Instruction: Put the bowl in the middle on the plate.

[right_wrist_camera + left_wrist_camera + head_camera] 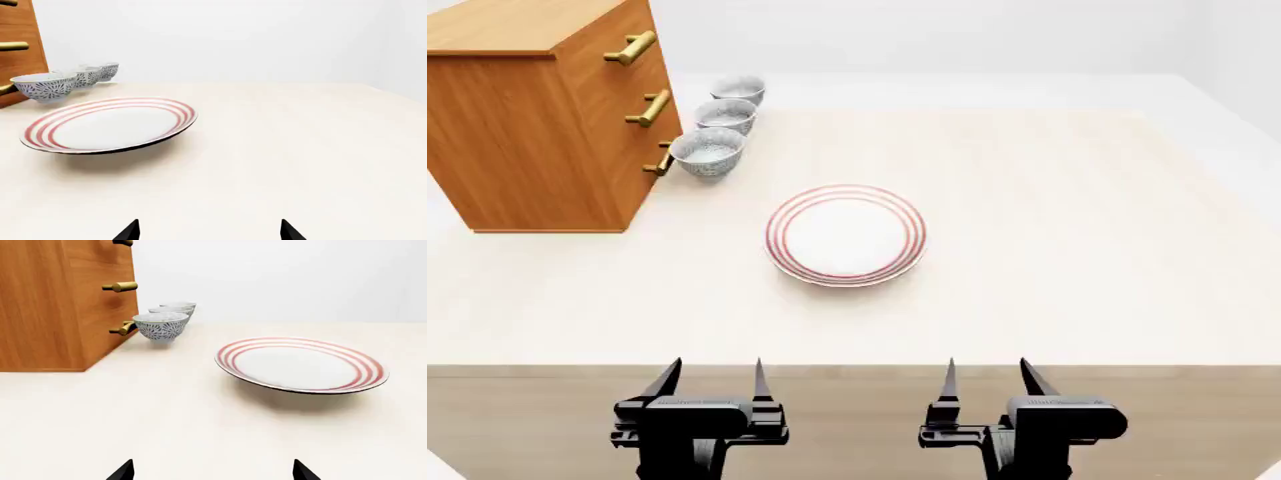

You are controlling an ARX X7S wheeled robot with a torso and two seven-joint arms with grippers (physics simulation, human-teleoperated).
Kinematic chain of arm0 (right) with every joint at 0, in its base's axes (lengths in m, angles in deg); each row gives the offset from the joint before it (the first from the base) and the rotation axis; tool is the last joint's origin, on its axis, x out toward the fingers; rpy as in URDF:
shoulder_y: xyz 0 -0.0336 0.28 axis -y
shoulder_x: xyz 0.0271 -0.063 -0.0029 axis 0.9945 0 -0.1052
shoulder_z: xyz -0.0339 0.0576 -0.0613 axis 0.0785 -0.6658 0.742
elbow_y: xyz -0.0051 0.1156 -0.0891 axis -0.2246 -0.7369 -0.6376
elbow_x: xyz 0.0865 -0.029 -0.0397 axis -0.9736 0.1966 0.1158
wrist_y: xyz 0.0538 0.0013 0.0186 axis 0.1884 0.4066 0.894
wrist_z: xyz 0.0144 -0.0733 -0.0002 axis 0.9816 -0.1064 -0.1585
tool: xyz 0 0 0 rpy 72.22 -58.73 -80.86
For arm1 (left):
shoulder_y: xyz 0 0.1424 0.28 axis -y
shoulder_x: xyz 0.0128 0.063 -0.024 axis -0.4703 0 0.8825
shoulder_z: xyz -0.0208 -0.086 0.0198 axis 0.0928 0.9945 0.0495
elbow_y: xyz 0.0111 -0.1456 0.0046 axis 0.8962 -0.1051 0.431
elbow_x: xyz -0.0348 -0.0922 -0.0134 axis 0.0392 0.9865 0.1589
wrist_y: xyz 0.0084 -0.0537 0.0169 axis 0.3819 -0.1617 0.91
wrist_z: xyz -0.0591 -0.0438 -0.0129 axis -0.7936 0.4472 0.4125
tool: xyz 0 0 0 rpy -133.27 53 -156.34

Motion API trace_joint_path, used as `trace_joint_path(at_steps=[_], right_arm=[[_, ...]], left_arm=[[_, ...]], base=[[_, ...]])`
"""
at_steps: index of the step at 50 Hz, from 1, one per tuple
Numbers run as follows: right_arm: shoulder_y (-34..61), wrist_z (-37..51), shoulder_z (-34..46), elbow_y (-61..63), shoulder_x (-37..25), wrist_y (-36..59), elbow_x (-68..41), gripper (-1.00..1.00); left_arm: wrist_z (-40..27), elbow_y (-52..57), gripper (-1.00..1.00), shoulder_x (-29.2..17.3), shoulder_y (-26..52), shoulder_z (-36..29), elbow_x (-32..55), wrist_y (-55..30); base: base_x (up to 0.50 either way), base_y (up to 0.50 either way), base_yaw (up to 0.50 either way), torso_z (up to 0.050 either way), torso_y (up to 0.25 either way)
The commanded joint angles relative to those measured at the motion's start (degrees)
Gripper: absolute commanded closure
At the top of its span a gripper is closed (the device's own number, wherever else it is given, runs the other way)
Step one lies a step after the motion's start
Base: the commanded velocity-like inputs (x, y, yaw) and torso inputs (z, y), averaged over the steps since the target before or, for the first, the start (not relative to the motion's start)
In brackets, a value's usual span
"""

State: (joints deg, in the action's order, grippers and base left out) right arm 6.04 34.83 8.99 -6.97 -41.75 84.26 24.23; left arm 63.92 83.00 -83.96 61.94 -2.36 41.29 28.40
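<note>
Three patterned white bowls stand in a row beside the wooden cabinet. The middle bowl (725,115) (171,311) (83,76) sits between a nearer bowl (707,152) and a farther bowl (738,90). The red-ringed plate (846,235) (301,365) (110,124) lies empty at the table's middle. My left gripper (713,375) (213,474) and right gripper (988,372) (209,233) hang open over the table's near edge, well short of the plate, holding nothing.
A wooden cabinet (547,110) with brass drawer handles (647,108) stands at the back left, its handles close to the bowls. The cream table (1068,230) stretches right and back behind the plate.
</note>
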Motion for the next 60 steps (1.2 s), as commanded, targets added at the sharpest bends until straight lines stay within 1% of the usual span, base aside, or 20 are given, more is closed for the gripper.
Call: trace_joint_path(at_steps=[1,2,7,9,10,11,12,13,15,16,18,19,20,22,25,29,60], right_arm=[[-0.14,2.23,1.40,-0.28,-0.98,0.22,0.94,-1.00],[-0.46,2.58,1.48,-0.50,-1.21,-0.32,0.43,-1.00],[-0.39,4.30,1.94,1.55,-2.22,1.37,-0.04,-1.00],[-0.16,3.86,1.70,4.08,-2.53,4.18,-1.84,-1.00],[0.88,2.33,1.45,9.22,-3.15,11.56,-4.79,-1.00],[2.42,3.42,1.51,13.31,-3.62,17.58,-4.29,-1.00],[3.50,3.83,1.65,16.51,-4.07,21.69,-4.19,-1.00],[5.75,3.62,1.99,21.15,-4.90,28.66,-4.59,-1.00],[9.25,3.68,2.19,26.92,-5.94,37.20,-5.08,-1.00],[13.43,3.67,1.43,32.15,-6.64,44.16,-5.98,-1.00],[15.87,2.15,0.12,35.92,-7.14,46.95,-8.36,-1.00],[16.28,1.98,0.30,36.33,-7.62,46.89,-8.29,-1.00],[17.25,2.46,0.68,36.03,-8.08,47.08,-7.54,-1.00],[17.21,3.36,1.12,34.96,-8.36,46.78,-6.53,-1.00],[16.23,3.18,0.68,32.92,-7.97,45.17,-7.13,-1.00],[16.11,3.11,0.45,32.52,-7.96,45.02,-7.73,-1.00],[17.00,3.47,0.76,30.69,-8.65,44.40,-10.14,-1.00]], left_arm=[[-1.01,0.03,-1.00,-0.91,0.26,-1.08,0.93,-0.88],[-1.90,-0.34,-1.00,-1.18,0.40,-1.51,0.37,-0.20],[-2.42,1.23,-1.00,-2.21,0.75,-2.83,1.39,-3.30],[-2.42,4.15,-1.00,-2.69,0.91,-3.44,1.55,-6.89],[-1.78,7.43,-1.00,-3.63,1.58,-4.65,0.62,-11.01],[-0.84,10.73,-1.00,-4.10,2.74,-4.90,1.41,-16.03],[-1.56,12.92,-1.00,-3.89,3.88,-4.46,1.59,-18.87],[-1.44,15.94,-1.00,-4.21,6.17,-4.71,1.63,-24.08],[-0.94,20.33,-1.00,-4.11,9.90,-3.77,3.60,-31.53],[-0.66,24.34,-1.00,-4.21,15.08,-2.98,5.23,-40.12],[-1.04,26.74,-1.00,-3.38,19.01,-0.98,7.39,-45.76],[-0.94,27.12,-1.00,-3.41,19.99,-0.68,8.06,-47.45],[-1.91,26.96,-1.00,-3.65,19.99,-1.31,6.79,-45.26],[-1.45,26.81,-1.00,-3.60,19.49,-0.96,7.93,-45.95],[-1.84,24.80,-1.00,-3.97,18.23,-1.96,7.16,-42.87],[-2.51,23.69,-1.00,-4.25,18.42,-2.40,6.88,-41.69],[-4.96,20.19,-1.00,-5.99,19.67,-4.33,8.38,-38.96]], base=[[0.00,0.00,0.00,0.000,0.000],[0.00,0.00,0.00,0.000,0.000],[0.00,0.00,0.00,0.000,0.000],[0.00,0.00,0.00,0.000,0.000],[0.00,0.00,0.00,0.000,0.000],[0.00,0.00,0.00,0.000,0.000],[0.00,0.00,0.00,0.000,0.000],[0.00,0.00,0.00,0.000,0.000],[0.00,0.00,0.00,0.000,0.000],[0.00,0.00,0.00,0.000,0.000],[0.00,0.00,0.00,0.000,0.000],[0.03,0.00,0.00,0.000,0.000],[0.50,0.00,0.00,0.000,0.000],[0.50,0.00,0.00,0.000,0.000],[0.50,0.00,0.00,0.000,0.000],[0.50,0.00,0.00,0.000,0.000],[0.50,0.00,0.00,0.000,0.000]])
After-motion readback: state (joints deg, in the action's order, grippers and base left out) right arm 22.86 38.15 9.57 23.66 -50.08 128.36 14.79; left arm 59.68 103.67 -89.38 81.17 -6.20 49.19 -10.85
